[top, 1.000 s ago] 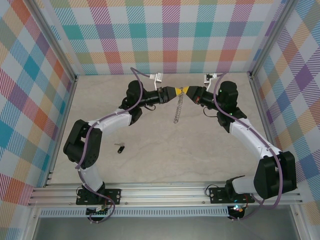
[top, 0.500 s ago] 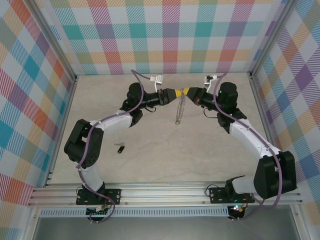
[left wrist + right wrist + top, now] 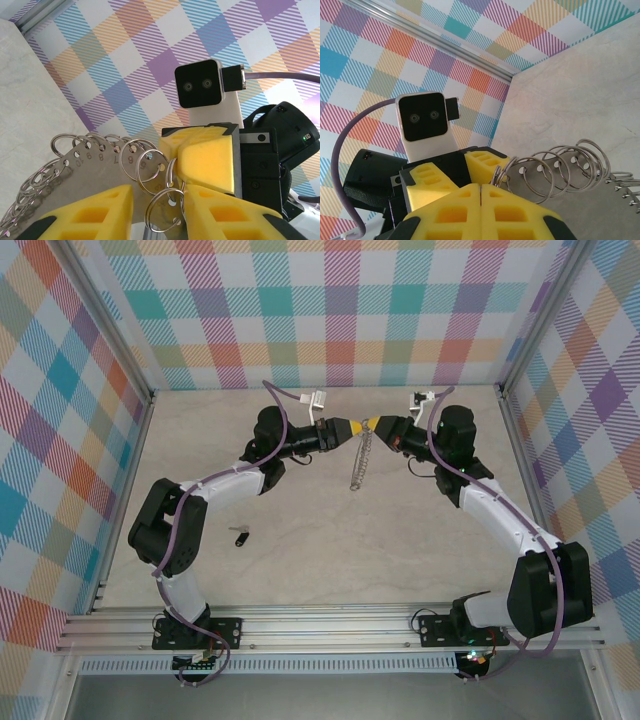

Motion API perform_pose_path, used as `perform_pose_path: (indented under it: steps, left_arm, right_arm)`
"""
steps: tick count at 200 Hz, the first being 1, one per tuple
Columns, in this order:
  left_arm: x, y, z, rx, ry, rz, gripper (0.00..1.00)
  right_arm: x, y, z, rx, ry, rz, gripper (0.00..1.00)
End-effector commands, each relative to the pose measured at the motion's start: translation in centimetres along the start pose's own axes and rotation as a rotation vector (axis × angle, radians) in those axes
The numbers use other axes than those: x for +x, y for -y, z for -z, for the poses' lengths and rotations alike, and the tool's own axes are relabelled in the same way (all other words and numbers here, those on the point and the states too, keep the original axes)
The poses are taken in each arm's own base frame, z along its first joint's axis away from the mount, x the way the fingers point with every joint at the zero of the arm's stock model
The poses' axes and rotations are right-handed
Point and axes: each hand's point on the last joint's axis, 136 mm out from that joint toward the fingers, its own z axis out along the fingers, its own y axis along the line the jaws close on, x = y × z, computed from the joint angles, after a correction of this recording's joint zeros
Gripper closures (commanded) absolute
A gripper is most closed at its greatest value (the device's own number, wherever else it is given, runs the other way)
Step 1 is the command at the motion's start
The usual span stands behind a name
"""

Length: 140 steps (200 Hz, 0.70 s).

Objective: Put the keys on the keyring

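Numerals 10–5 stamped on keyring point(image 3: 85, 175) plate

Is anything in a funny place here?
Yes. The key lies all alone on the table near the left arm. The keyring it belongs on hangs up in the air, pinched by the right fingers, far from the key.

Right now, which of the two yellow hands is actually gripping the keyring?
The right hand: its fingers are pressed shut on the keyring. The left hand has its fingers apart, one on either side of it.
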Motion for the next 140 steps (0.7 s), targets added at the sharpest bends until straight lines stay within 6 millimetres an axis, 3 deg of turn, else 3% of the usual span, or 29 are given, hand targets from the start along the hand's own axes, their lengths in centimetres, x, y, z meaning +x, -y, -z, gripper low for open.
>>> perform_pose_path:
  steps: [1, 140]
  left_arm:
    - [-1.0, 2.43, 0.37, 0.044, 0.034, -0.064, 0.69]
    - [-1.01, 2.88, 0.74, 0.044, 0.043, -0.067, 0.74]
  right_arm:
    - [-0.88, -1.74, 0.7, -0.044, 0.04, 0.052, 1.0]
    - [-0.91, -1.03, 0.72, -0.027, 0.044, 0.044, 1.0]
